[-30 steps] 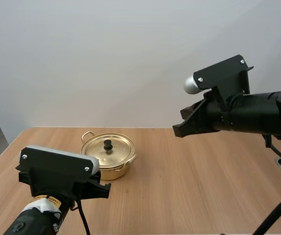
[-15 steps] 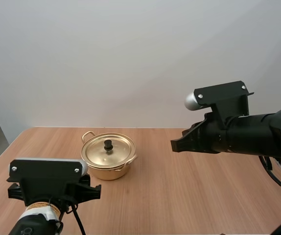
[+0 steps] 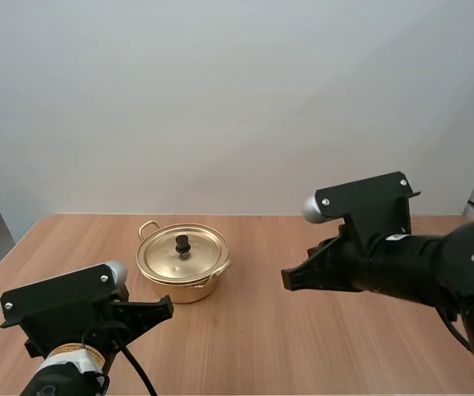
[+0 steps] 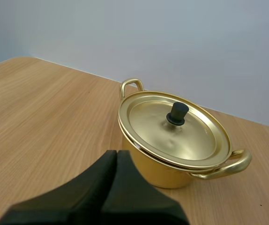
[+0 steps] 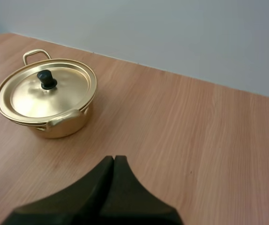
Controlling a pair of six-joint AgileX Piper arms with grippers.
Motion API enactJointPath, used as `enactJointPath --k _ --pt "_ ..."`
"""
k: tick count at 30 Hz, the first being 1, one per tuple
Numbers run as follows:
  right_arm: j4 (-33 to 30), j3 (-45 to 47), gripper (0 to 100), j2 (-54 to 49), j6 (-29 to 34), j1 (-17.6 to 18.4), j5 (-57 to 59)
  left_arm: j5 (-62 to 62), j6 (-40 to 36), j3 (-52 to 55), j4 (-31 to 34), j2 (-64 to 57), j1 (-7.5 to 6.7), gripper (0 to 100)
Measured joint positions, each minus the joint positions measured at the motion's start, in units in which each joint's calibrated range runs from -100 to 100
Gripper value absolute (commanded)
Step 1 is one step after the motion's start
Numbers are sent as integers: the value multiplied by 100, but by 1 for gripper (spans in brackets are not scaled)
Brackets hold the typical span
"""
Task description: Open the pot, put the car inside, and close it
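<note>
While hanging just short of the pot (image 3: 179,290) with the left fingers (image 4: 105,171) pressed together into one dark wedge, gripping nothing, and with the right fingers (image 5: 104,180) likewise closed and empty over bare worktop (image 3: 303,330) well apart from the pot on its right, weigh the following risks. Pot upright on the worktop, left of centre and toward the far edge, lid (image 3: 169,262) seated flat on the rim, small black knob (image 3: 182,244) standing at its middle. Coming down on the knob with closed tips: likely to press on the lid or shove the probably light pot across the smooth wood. Opening late or too narrowly: likely to miss the knob and skid off the shiny, domed metal. Pinching so small a knob off-centre: likely to tilt the lid on lifting and clatter it against the rim. Approaching low from the near side: possible catch on the side handle (image 4: 230,161), turning the pot. Lifting fast: possible drag of the whole pot.
</note>
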Motion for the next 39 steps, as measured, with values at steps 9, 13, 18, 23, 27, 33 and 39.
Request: enactJointPath --k 9,13,18,23,27,33,39 --pt "320 1807 0 -1397 -27 776 -2371 0 0 0 0 0 0 0" --pt "280 2471 0 -1693 -119 773 -3461 0 0 0 0 0 0 0" --pt "401 2607 0 -2273 -145 773 -4734 0 0 0 0 0 0 0" --pt "205 2609 0 -2560 349 773 -5971 0 0 0 0 0 0 0" --pt "-435 2609 0 -2560 941 773 -6233 0 0 0 0 0 0 0" --pt "-1479 2609 0 -2560 1840 773 -5193 0 0 0 0 0 0 0" --pt "-2515 2609 0 -2560 2710 773 -4496 0 0 0 0 0 0 0"
